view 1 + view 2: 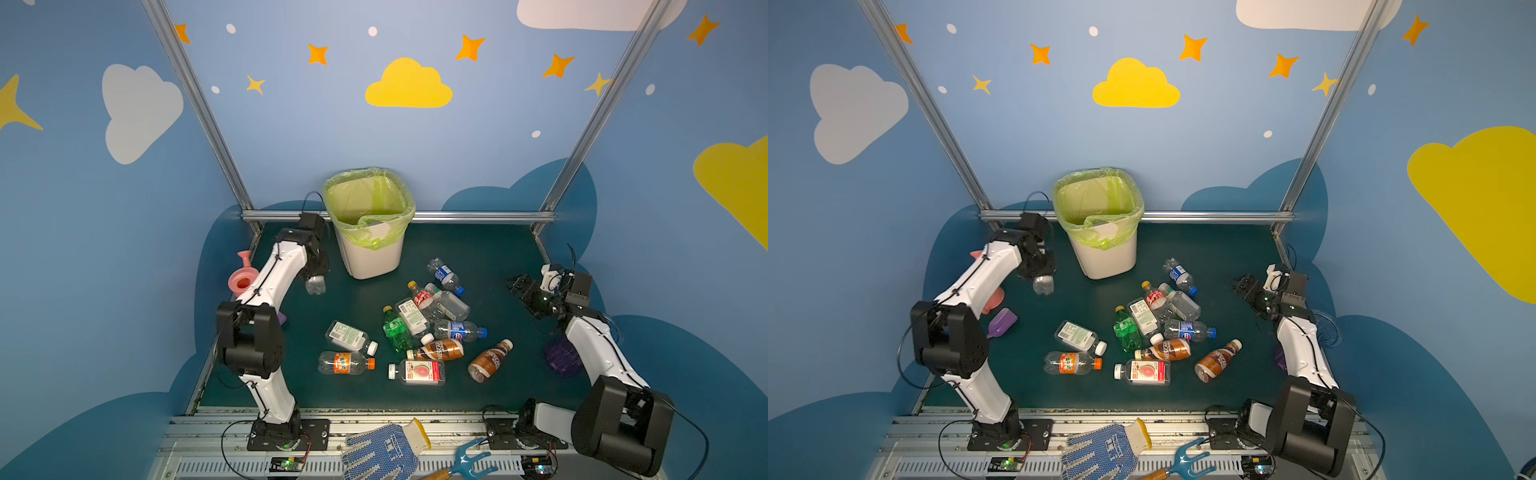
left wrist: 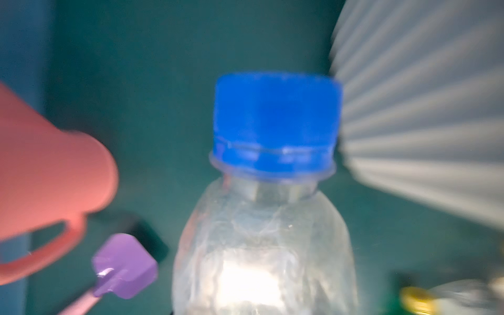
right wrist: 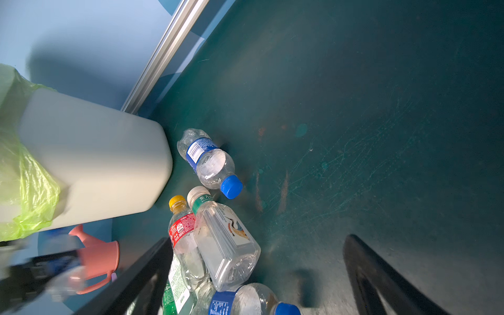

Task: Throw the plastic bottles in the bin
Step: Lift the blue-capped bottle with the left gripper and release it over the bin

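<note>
The left end effector [image 1: 314, 277] is clenched on a clear bottle [image 1: 316, 285] with a blue cap [image 2: 276, 122]. In both top views the bottle hangs beneath it, clear of the desk [image 1: 478, 249], just to the left of the bin [image 1: 370, 257] and below its rim. The wrist view is blurred, but shows the cap end close to the camera, with the bin's white wall close beside it.

The right end effector [image 1: 517, 286] is released, its jaws spread wide with nothing between them. It hovers well to the right of the bin, looking down on the scattered pile.

The step in hand looks like the carry: one bottle is secured and not yet over the opening. The bin's yellow-green liner [image 1: 368, 195] shows no bottles inside from this angle, though the bottom is hidden. About eleven bottles lie on the desk in front and to the right of the bin, including a green one [image 1: 397, 330] and two brown ones [image 1: 438, 350] [image 1: 488, 359].

The next move calls for raising the bottle above the rim, swinging it rightward over the opening, then letting go. The lift must clear the rim, or the bottle could catch the liner or nudge the bin. The pink watering can [image 1: 240, 279], left of the bin, stays out of it.
</note>
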Controlling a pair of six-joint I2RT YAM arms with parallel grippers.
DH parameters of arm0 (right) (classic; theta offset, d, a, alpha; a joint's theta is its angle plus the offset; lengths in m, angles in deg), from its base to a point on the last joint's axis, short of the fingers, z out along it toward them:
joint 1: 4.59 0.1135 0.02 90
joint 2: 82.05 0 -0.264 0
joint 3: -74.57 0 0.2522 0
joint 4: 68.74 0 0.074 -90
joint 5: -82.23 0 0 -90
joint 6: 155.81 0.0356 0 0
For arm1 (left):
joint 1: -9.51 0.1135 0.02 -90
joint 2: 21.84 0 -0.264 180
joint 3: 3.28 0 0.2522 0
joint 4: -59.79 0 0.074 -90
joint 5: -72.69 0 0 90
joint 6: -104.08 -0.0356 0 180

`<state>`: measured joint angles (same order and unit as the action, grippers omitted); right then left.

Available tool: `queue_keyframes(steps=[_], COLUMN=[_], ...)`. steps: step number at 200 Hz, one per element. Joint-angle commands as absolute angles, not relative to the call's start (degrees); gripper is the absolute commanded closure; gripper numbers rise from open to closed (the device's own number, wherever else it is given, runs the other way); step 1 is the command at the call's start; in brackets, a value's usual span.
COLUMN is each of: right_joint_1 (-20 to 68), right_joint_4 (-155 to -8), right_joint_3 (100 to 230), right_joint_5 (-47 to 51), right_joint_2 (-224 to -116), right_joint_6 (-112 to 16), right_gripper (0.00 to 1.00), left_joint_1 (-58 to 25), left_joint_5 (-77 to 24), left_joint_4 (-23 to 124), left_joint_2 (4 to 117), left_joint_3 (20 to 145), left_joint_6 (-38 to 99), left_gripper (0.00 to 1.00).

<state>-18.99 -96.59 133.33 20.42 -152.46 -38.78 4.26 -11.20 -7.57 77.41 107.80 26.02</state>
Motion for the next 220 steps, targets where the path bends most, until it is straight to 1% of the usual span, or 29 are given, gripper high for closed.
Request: queue_keyframes(steps=[1,16,23,38,47,57,78,90,108,118,130,142,154,157,160,164,170,179,186,196,211,220], right_joint_1=[-19.4,-19.3,-19.4,-19.4,-19.4,-19.4,-19.7,-19.7,-19.8,-19.9,-20.1,-20.0,-20.1,-20.1,-20.1,-20.1,-20.1,-20.2,-20.1,-20.2,-20.1,-20.2], right_joint_4=[-97.7,-97.8,-97.9,-98.0,-98.0,-98.2,-98.8,-98.9,-99.0,-99.0,-98.8,-99.1,-99.4,-99.4,-99.4,-99.3,-99.2,-98.7,-98.4,-97.8,-97.6,-97.5], right_joint_3=[135.0,135.1,135.2,135.2,135.2,135.3,135.3,135.4,135.5,135.6,135.7,135.9,135.9,135.8,135.7,135.5,135.2,134.7,134.1,133.5,133.2,133.1], right_joint_5=[21.0,20.9,20.9,20.8,20.6,20.4,19.5,19.5,19.9,20.1,20.3,20.5,20.5,20.5,20.4,20.4,20.3,20.2,20.3,20.7,21.0,21.0], right_joint_2=[-151.5,-151.3,-151.1,-150.5,-150.2,-149.7,-148.5,-147.9,-147.7,-147.7,-147.7,-147.7,-147.4,-147.4,-147.3,-147.1,-146.9,-146.7,-146.7,-146.7,-147.0,-147.3], right_joint_6=[-39.3,-39.4,-39.3,-39.0,-38.9,-38.8,-38.9,-39.0,-38.8,-38.5,-38.3,-38.4,-38.7,-38.7,-38.7,-38.8,-38.7,-38.4,-38.0,-37.7,-37.5,-37.5], right_gripper=[0.03,0.03,0.03,0.03,0.03,0.03,0.03,0.03,0.03,0.03,0.03,0.03,0.03,0.03,0.03,0.03,0.03,0.03,0.03,0.03,0.03,0.03], left_joint_1=[7.0,7.5,7.5,7.5,7.5,7.5,7.0,5.8,2.9,0.4,-2.2,-3.7,-4.4,-4.5,-4.5,-4.6,-4.7,-4.6,-4.8,-5.2,-5.9,-6.1], left_joint_5=[-8.7,-7.4,-7.2,-6.8,-7.4,-9.0,-16.2,-19.7,-25.1,-27.3,-27.1,-25.5,-23.8,-23.2,-22.9,-22.6,-22.7,-22.7,-22.5,-22.0,-21.7,-21.0], left_joint_4=[-8.1,1.7,8.3,22.7,28.9,32.5,33.6,30.0,21.3,16.0,5.7,-6.5,-13.7,-14.4,-14.7,-14.6,-13.5,-10.5,-7.2,-0.9,10.5,15.2], left_joint_2=[68.1,61.4,57.9,51.0,48.8,48.3,53.4,59.0,70.5,77.1,85.8,94.1,99.8,100.9,101.6,102.2,102.1,99.6,96.5,90.5,80.4,76.0], left_joint_3=[119.1,121.9,120.9,116.6,114.6,113.9,115.0,117.4,123.4,129.1,140.5,158.6,175.7,179.3,181.6,185.1,187.9,186.7,181.8,172.0,151.9,143.4], left_joint_6=[25.9,25.4,25.3,26.6,28.0,29.9,34.6,37.7,39.4,39.2,37.4,35.1,33.5,33.6,33.5,33.2,32.7,32.4,32.0,31.6,31.0,30.8], left_gripper=[0.54,0.52,0.50,0.49,0.49,0.50,0.49,0.47,0.45,0.40,0.35,0.29,0.14,0.07,0.03,0.00,0.00,0.00,0.00,0.00,0.00,0.00])
